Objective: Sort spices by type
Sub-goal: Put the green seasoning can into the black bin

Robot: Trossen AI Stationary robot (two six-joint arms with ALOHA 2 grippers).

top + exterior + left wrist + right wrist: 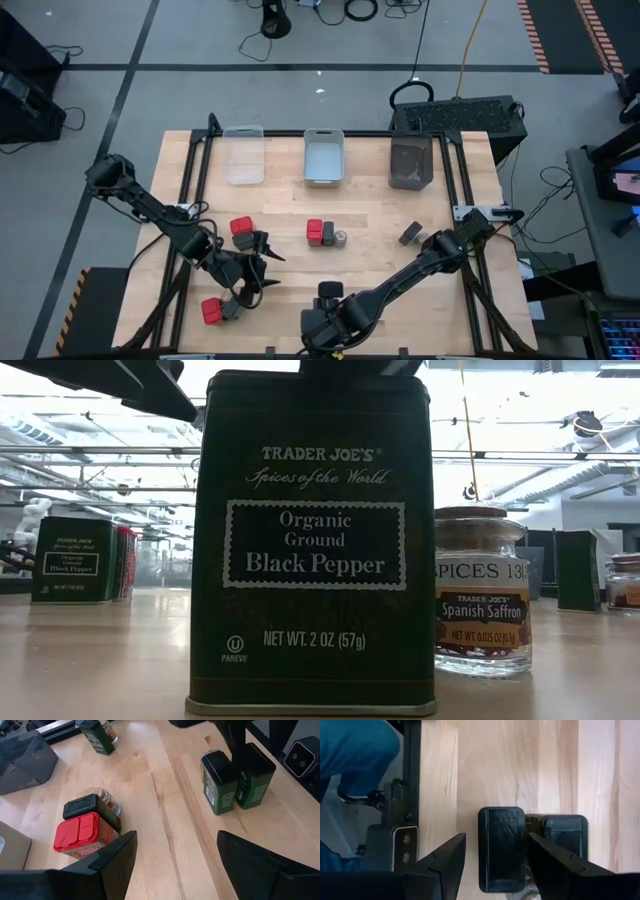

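From above, I saw my left gripper (258, 268) spread over bare wood near a red-lidded tin (241, 226), and my right gripper (330, 300) at the front edge. At table height, a black pepper tin (315, 540) stood beside a saffron jar (483, 590). My left wrist showed open fingers (117, 855). My right wrist showed fingers (447, 857) straddling that pepper tin (502, 849); I couldn't tell if they pinched it.

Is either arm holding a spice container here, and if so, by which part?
The right gripper straddles a black pepper tin at its lid end; contact cannot be told. The left gripper holds nothing, jaws open.
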